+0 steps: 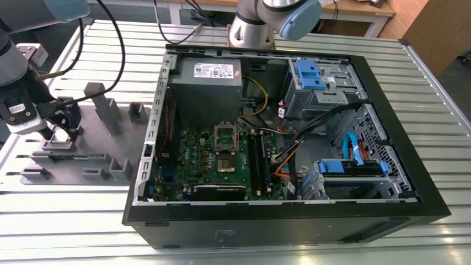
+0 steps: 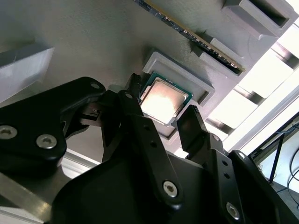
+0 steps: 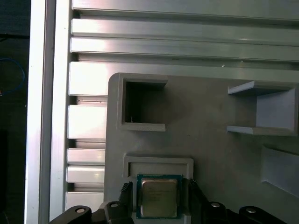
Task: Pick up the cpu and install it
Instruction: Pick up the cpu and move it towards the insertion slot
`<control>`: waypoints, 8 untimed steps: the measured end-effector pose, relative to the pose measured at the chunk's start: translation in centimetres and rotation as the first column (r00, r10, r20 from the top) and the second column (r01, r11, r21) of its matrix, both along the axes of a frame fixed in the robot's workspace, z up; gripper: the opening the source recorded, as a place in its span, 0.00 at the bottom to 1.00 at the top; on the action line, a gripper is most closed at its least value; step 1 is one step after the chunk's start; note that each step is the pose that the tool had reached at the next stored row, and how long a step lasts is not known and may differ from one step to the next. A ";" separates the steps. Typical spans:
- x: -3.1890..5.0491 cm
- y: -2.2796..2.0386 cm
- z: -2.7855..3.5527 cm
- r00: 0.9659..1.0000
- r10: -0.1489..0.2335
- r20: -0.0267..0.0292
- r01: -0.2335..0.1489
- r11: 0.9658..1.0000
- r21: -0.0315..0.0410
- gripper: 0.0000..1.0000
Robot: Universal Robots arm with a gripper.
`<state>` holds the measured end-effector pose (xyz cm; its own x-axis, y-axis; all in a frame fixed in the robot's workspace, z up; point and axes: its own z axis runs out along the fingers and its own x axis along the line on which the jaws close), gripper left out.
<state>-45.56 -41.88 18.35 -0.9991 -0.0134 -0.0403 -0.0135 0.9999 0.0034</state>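
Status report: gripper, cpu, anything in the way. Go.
Open gripper straddling the cpu, fingers either side. The cpu flat in its grey fixture pocket, not lifted. Nothing between fingers and chip.

You've got the open black metal computer case [image 1: 294,223] lying on the ribbed aluminium table [image 1: 59,221], green motherboard [image 1: 193,160] face up inside, matte grey plastic fixture plate [image 1: 90,142] just beside it on the exterior view's left.

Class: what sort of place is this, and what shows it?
Probably a robotics lab bench for computer assembly: an open computer case lies on a slotted aluminium table, a robot arm stands beside it, and the cpu sits in a grey fixture plate.
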 end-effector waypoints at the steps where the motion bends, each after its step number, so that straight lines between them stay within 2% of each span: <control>1: 0.00 0.00 0.00 1.000 0.000 0.000 0.000 1.000 0.000 0.59; 8: 0.00 0.00 -0.01 1.000 0.000 0.000 0.000 1.000 0.000 0.59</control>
<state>-45.56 -41.88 18.34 -0.9991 -0.0134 -0.0403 -0.0135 0.9999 0.0033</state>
